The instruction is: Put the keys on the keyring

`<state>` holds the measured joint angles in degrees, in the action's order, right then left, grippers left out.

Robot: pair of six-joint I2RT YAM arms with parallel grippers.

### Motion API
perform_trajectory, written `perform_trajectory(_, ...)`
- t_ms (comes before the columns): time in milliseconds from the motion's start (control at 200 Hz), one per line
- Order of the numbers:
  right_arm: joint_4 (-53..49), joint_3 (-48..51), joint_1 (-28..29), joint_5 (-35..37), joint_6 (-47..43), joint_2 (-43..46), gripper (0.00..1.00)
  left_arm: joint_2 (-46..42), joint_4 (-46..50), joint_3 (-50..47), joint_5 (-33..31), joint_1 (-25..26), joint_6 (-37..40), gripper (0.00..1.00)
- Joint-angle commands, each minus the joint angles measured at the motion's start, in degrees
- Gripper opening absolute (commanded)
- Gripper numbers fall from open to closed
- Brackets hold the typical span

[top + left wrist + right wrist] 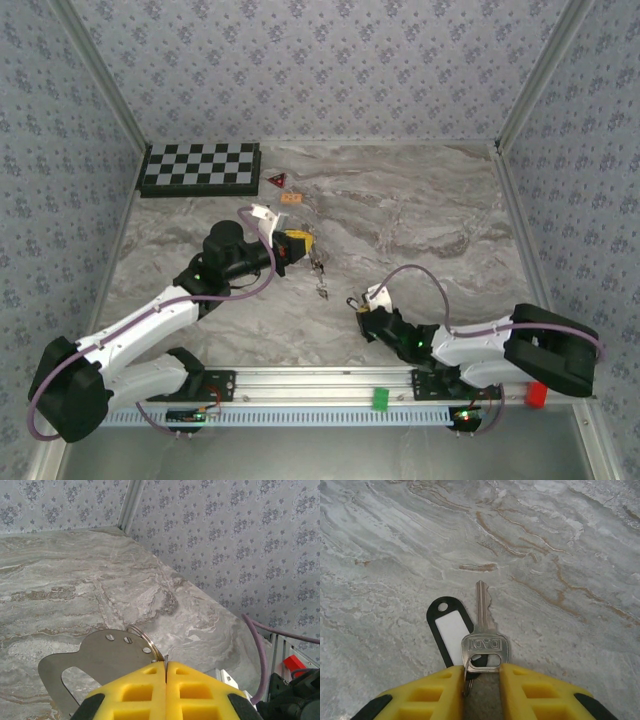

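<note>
1. Right gripper (482,674) holds its yellow jaws apart; just ahead lies a silver key (484,645), its head stamped "DAD".
2. Black tag (447,630), its white label blank, touches that key on the marble table (545,540).
3. Left gripper (166,667) presses its jaws together on the keyring (145,637).

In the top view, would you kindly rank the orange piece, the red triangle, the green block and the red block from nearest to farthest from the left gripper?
From the left gripper:
1. orange piece, just beyond it on the table.
2. red triangle, a little farther back and left.
3. green block, on the front rail, to the right.
4. red block, by the rail's far right end.
</note>
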<state>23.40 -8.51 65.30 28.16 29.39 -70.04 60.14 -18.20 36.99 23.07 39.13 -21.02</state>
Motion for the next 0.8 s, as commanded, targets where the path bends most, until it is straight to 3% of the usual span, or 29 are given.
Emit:
perform_trajectory(0,0.8,-1.8,0.4,0.0,0.2,-1.9,0.2,-0.9,-2.8,0.8,-0.1,0.4,-0.1,0.0)
perform_trajectory(240,-4.2,-3.3,0.3,0.0,0.1,0.1,0.0,-0.9,-2.7,0.8,-0.2,0.4,0.1,0.0)
perform_trajectory(410,-15.2,-6.9,-1.5,-3.9,-0.3,4.4,0.0,-0.8,-2.6,0.9,-0.1,0.5,-0.1,0.0)
perform_trajectory(800,-38.6,-19.1,-14.6,-26.1,-4.1,2.5,0.0,-0.8,-2.6,1.0,0.1,0.4,0.1,0.0)
